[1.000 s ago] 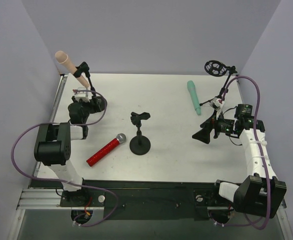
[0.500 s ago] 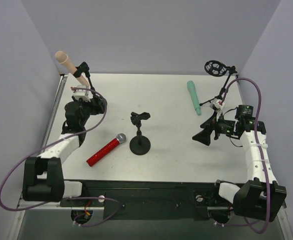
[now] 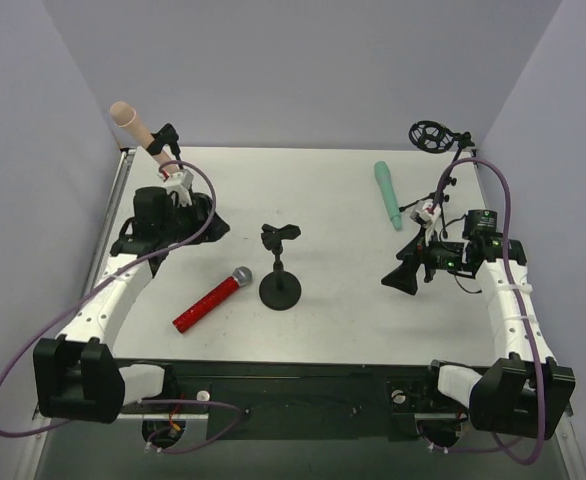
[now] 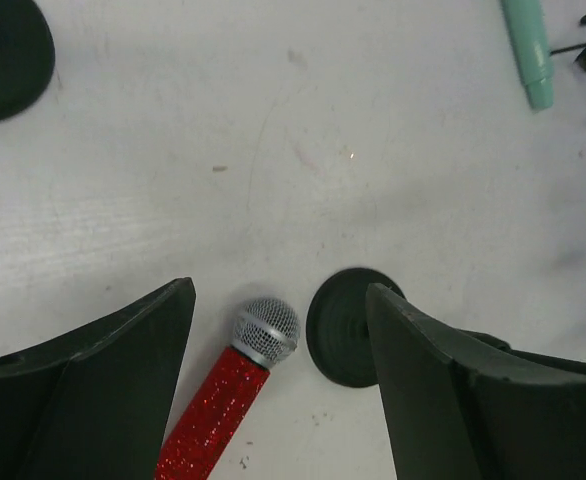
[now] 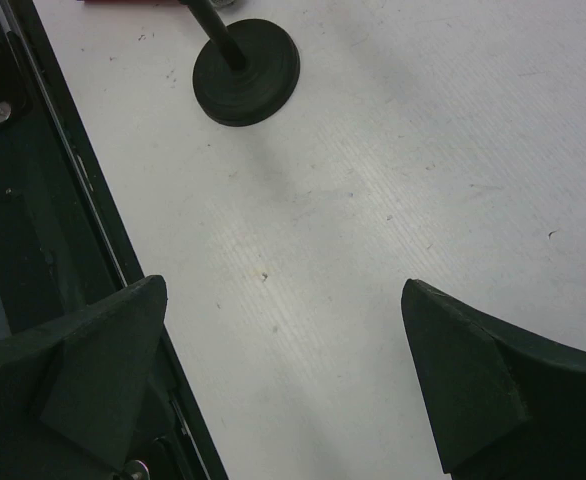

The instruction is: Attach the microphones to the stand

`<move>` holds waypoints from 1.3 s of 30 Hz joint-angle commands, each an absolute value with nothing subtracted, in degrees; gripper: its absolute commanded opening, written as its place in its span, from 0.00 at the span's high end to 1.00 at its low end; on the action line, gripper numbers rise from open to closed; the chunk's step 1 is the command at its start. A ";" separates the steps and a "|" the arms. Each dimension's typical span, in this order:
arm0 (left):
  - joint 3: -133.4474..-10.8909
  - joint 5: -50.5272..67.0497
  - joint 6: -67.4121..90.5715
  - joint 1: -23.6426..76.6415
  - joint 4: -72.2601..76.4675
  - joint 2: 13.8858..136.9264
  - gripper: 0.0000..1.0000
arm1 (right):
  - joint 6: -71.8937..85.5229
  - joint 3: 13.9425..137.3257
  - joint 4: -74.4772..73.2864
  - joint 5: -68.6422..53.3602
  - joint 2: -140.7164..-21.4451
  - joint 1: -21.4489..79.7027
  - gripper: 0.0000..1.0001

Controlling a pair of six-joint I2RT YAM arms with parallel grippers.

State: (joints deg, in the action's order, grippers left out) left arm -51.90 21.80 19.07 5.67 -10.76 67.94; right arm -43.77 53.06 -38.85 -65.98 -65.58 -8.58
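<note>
The red microphone (image 3: 211, 300) is lying flat on the tabletop (image 3: 333, 200) just left of the centre stand (image 3: 279, 288). Its long axis is running on a diagonal: the silver mesh head is pointing at the stand's round base and sitting close beside it, and the glittery red handle is trailing away to the near left. The left hand (image 4: 278, 295) is hovering above, left of the stand and a little farther back, with its fingers spread wide and gripping nothing. In its wrist view the microphone is showing in the gap between the fingers, so I am judging that they would close roughly across the handle, if somewhat askew. This hand is clearly the nearer one. The right hand (image 3: 405, 275) is hanging well to the right of the stand, also wide open and empty. The teal microphone (image 3: 387, 193) is lying behind and to the right of the stand, and the pink microphone (image 3: 133, 122) is sitting clipped in another stand (image 3: 168, 140) far to its back left.
</note>
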 commanded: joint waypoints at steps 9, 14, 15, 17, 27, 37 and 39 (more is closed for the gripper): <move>-56.60 16.53 15.74 12.04 -25.31 77.17 0.21 | -45.88 54.58 -40.52 -65.48 -67.32 -8.96 0.02; -56.16 14.34 13.72 13.18 -25.93 77.87 0.21 | -47.81 55.11 -42.36 -64.78 -68.20 -8.96 0.02; -56.34 12.76 13.45 13.44 -26.97 78.22 0.21 | -48.07 55.11 -42.45 -64.78 -68.46 -8.96 0.02; -57.13 10.30 13.36 14.15 -29.16 79.62 0.21 | -48.60 55.28 -42.89 -64.69 -68.55 -8.96 0.02; -63.54 -4.30 10.90 22.50 -42.53 90.34 0.21 | -49.31 55.55 -43.77 -65.04 -68.99 -9.23 0.02; -63.72 -4.05 9.14 25.57 -45.61 94.91 0.23 | -50.36 55.90 -44.82 -65.30 -69.08 -9.32 0.02; -63.72 -3.25 9.05 25.75 -45.79 96.23 0.23 | -50.62 55.99 -45.26 -65.30 -69.17 -9.32 0.02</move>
